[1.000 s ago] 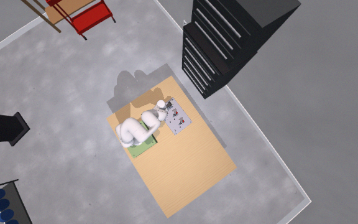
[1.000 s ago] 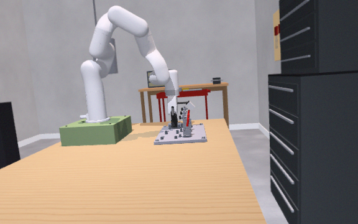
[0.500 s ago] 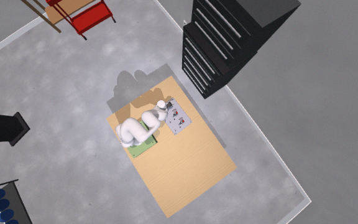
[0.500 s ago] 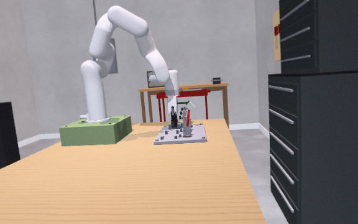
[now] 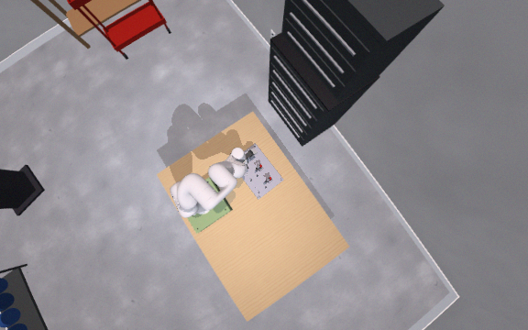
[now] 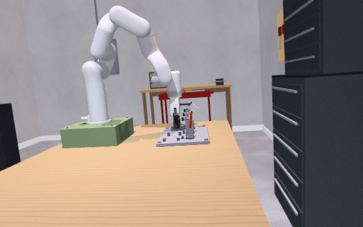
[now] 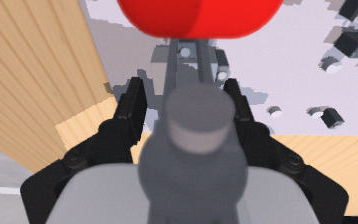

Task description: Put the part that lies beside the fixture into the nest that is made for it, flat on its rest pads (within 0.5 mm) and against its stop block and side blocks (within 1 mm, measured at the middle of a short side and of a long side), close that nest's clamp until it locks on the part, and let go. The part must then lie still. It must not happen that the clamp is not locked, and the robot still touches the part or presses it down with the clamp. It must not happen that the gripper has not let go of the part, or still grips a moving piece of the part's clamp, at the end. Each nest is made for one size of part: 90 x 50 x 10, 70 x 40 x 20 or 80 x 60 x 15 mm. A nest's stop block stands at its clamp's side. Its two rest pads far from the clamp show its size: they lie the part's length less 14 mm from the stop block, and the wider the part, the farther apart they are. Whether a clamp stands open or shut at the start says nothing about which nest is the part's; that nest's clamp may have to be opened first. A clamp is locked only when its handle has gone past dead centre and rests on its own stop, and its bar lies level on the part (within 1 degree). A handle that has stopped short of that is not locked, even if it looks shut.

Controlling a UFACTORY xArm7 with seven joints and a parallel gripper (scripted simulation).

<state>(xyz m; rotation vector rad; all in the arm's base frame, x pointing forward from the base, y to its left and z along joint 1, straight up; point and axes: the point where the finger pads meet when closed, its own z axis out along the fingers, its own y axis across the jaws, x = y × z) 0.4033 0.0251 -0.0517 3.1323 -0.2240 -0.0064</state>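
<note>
My gripper [image 7: 183, 91] [image 6: 176, 121] is open over the far end of the grey fixture plate [image 5: 266, 188] [image 6: 200, 137] [image 7: 290, 70]. In the wrist view its two black fingers stand either side of a grey round-tipped clamp arm [image 7: 197, 120], with a small gap on each side. A big red knob [image 7: 200, 17] fills the top of that view, just beyond the clamp arm. In the exterior view a red clamp handle [image 6: 190, 119] stands nearly upright beside the gripper. Two red handles [image 5: 259, 166] [image 5: 268, 178] show from above. I cannot make out the part in any view.
Small dark blocks and pads [image 7: 330, 116] dot the plate. The arm's green base [image 6: 96, 132] [image 5: 209, 215] stands left of the fixture on the wooden table [image 6: 137, 183]. A black drawer cabinet [image 6: 326, 126] stands to the right of the table.
</note>
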